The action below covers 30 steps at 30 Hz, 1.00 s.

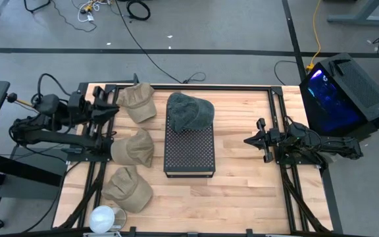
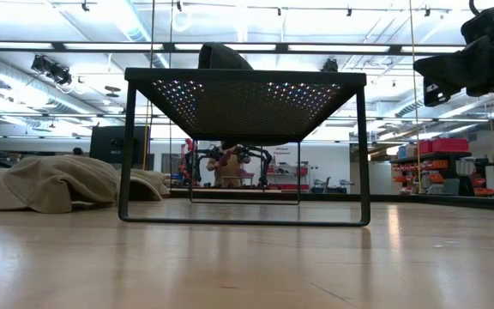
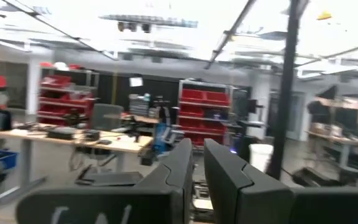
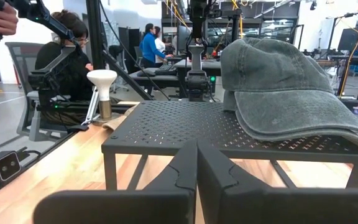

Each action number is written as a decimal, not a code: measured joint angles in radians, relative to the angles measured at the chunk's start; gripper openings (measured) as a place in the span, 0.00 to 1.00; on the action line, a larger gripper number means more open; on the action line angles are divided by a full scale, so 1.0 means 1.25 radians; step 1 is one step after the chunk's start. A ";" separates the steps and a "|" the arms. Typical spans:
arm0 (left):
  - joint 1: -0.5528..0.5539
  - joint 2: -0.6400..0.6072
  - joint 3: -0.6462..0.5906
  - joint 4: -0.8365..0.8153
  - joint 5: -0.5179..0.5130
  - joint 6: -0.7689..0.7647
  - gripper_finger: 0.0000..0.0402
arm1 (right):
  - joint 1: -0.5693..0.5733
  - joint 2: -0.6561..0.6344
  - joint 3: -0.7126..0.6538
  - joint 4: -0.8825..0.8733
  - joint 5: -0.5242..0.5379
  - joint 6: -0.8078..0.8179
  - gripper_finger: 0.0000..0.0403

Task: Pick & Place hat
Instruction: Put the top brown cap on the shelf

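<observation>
The table (image 1: 242,191) is pale wood planking inside a dark frame, standing on a grey floor (image 1: 229,26) crossed by dark tape lines and loose cables (image 1: 137,9). Off the table's right edge sits a black computer case (image 1: 344,92) glowing blue and violet inside. Beyond the table the room is a wide workshop: red storage shelving (image 3: 201,115), a long workbench (image 3: 73,135) cluttered with gear, and strips of ceiling lights (image 2: 256,47). People sit and stand among desks (image 4: 149,45) farther back.

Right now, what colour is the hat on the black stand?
Faded grey-green hat, clearest in the right wrist view.
</observation>
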 joint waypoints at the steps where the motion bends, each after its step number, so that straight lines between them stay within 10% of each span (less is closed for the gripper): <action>1: 0.000 0.000 0.000 0.001 -0.008 0.000 0.12 | 0.000 0.000 0.000 0.000 0.000 0.000 0.02; 30: 0.000 0.233 0.313 -0.181 -0.247 0.096 0.12 | 0.000 0.000 0.000 0.000 0.000 0.000 0.02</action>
